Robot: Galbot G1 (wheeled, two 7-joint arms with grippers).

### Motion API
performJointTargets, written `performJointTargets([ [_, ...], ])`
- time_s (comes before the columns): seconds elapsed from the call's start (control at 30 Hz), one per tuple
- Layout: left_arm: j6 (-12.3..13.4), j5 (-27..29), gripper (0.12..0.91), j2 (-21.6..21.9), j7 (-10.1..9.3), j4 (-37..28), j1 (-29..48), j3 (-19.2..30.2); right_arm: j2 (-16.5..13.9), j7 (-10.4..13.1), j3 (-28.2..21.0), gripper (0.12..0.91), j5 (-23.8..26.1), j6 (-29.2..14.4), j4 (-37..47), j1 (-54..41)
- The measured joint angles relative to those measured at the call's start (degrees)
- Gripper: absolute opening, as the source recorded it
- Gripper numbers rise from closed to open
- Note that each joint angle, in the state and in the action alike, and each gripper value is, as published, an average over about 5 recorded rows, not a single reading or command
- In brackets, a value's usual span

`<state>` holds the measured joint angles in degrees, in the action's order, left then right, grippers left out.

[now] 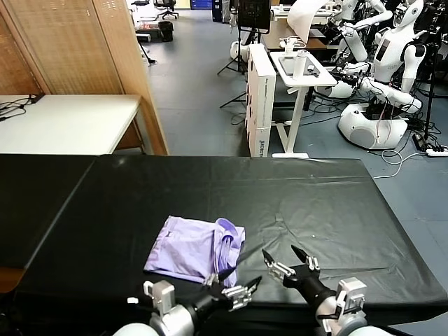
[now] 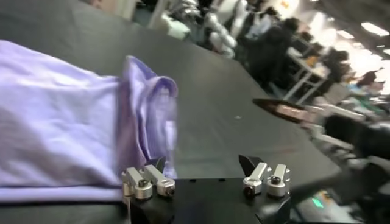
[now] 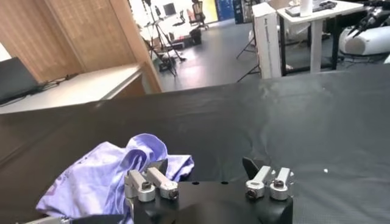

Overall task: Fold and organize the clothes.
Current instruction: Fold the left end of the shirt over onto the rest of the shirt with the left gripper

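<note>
The lavender T-shirt (image 1: 196,248) lies folded into a small bundle on the black table (image 1: 315,203), near the front edge, left of centre. It also shows in the left wrist view (image 2: 67,128) and the right wrist view (image 3: 116,170). My left gripper (image 1: 234,281) is open and empty, just in front of the shirt's right end. My right gripper (image 1: 285,259) is open and empty, to the right of the shirt, above the table's front edge. In their own views the left gripper (image 2: 204,164) and right gripper (image 3: 204,165) hold nothing.
A white table (image 1: 63,122) and a wooden screen (image 1: 77,49) stand behind on the left. White boxes (image 1: 260,98), a small white desk (image 1: 304,70) and other robots (image 1: 392,63) stand on the floor beyond the table.
</note>
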<state>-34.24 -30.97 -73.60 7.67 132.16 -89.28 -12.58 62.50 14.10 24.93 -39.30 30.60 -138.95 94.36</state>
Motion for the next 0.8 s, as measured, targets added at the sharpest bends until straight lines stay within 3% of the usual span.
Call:
performJointTargets([
  [0.1, 4.59, 2.46, 0.907, 0.68, 0.93, -0.18, 0.48, -0.87, -0.16, 0.00, -0.08, 0.907, -0.17, 0.00, 0.36, -0.33],
  [0.2, 6.70, 4.24, 0.907, 1.43, 0.22, -0.75, 1.09, -2.47, -0.28, -0.01, -0.33, 0.907, -0.40, 0.00, 0.72, -0.75],
  [0.47, 7.36, 5.89, 0.907, 1.71, -1.12, -3.87, 1.76, -5.52, -0.71, -0.01, -0.66, 0.907, -0.92, 0.02, 1.28, -1.56],
  [0.8, 7.93, 6.64, 0.907, -0.98, -1.02, -7.80, 3.87, -2.60, -1.25, 0.18, 0.75, 0.907, -1.10, 0.05, 0.79, -0.66],
])
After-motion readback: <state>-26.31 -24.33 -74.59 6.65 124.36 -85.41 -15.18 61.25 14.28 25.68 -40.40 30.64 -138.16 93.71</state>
